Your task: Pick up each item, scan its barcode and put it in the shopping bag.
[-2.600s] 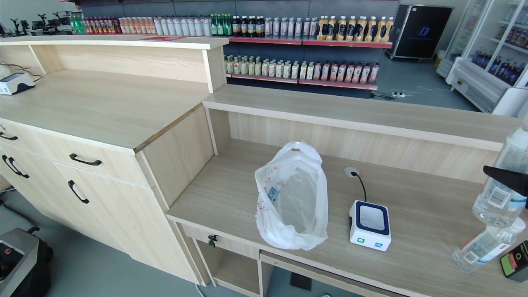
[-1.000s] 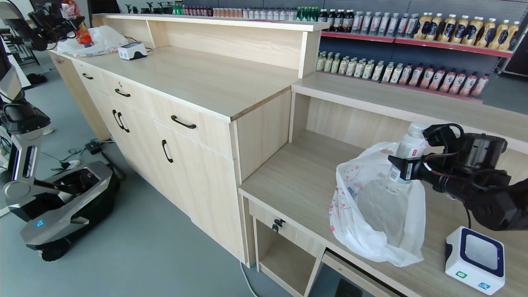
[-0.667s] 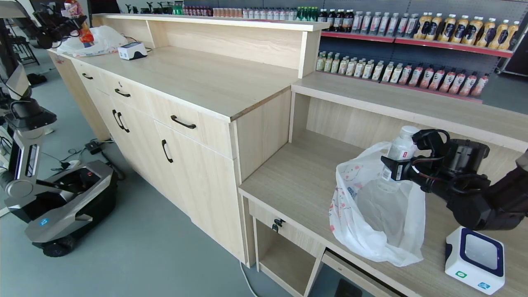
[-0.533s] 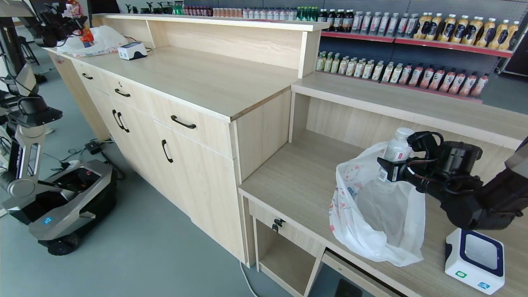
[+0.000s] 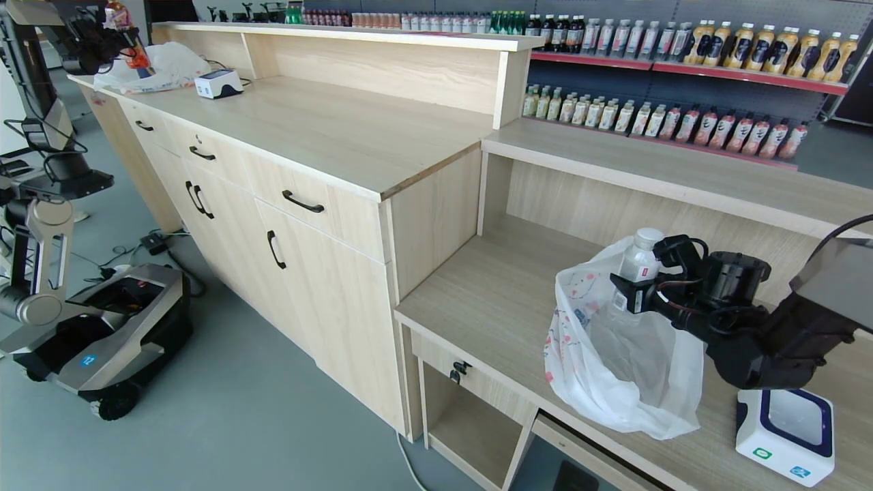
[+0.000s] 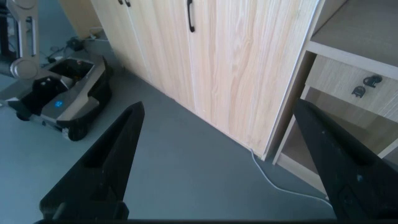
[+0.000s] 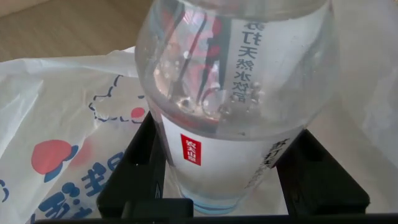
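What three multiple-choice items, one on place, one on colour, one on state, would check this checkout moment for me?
1. Where is the water bottle?
A. Lower part inside the shopping bag
B. Lying on the floor
C. Standing on the upper counter

2. What colour frames the window of the scanner?
A. Red
B. Dark blue
C. Yellow

3. What state is the right tool in?
A. Open and empty
B. Shut on the bag's handle
C. Shut on the water bottle

Answers:
1 A: in the head view its body shows through the bag's plastic.
2 B: a dark blue border rings the pale window.
3 C: the right wrist view shows the tool clamping both sides of the bottle.
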